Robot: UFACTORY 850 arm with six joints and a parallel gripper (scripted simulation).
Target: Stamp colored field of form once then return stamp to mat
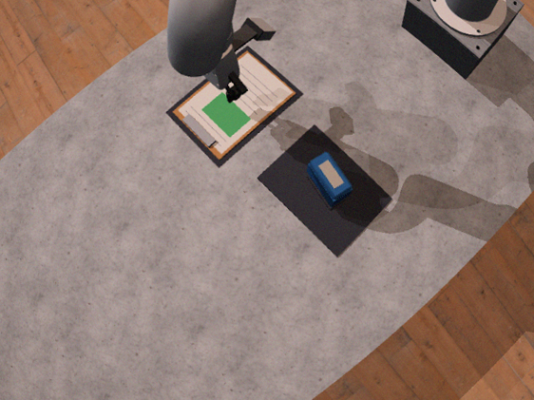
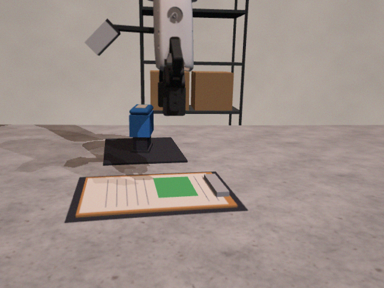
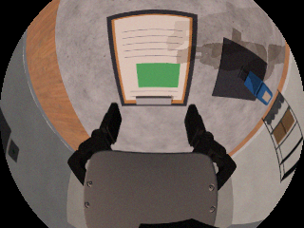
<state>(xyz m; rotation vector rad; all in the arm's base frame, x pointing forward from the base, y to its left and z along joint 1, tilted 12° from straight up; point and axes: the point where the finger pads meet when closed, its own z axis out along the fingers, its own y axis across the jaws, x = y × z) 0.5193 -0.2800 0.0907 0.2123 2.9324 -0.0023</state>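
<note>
We take the stamp (image 1: 329,178) as our landmark. It stands upright near the middle of the dark mat (image 1: 297,199), its pale top plate facing up, with nothing touching it — which we read as the starting position, since the green field (image 1: 225,115) on the form (image 2: 123,195) carries no dark mark.

Our gripper (image 3: 152,125) hangs well above the table, fingers spread as wide as they go and holding nothing. In the top view it sits over the form, away from the stamp and up and to the left of the mat; in the side view it hangs beside the stamp and a little higher than its top. We judge the wide opening suits the job ahead: the jaws have to straddle the stamp's blue body before they can close on it.

The form lies flat next to the mat, its grey clip (image 2: 216,185) at the end of the sheet farther from the stamp.

Some things we cannot settle. The arm covers one corner of the form from above, so that part of the sheet is hidden. The wrist view is strongly curved, and there the stamp (image 3: 258,87) is only a small blue shape at the edge — too small to judge its tilt. How far the gripper stands from the stamp in depth is hard to read from the side view alone.
</note>
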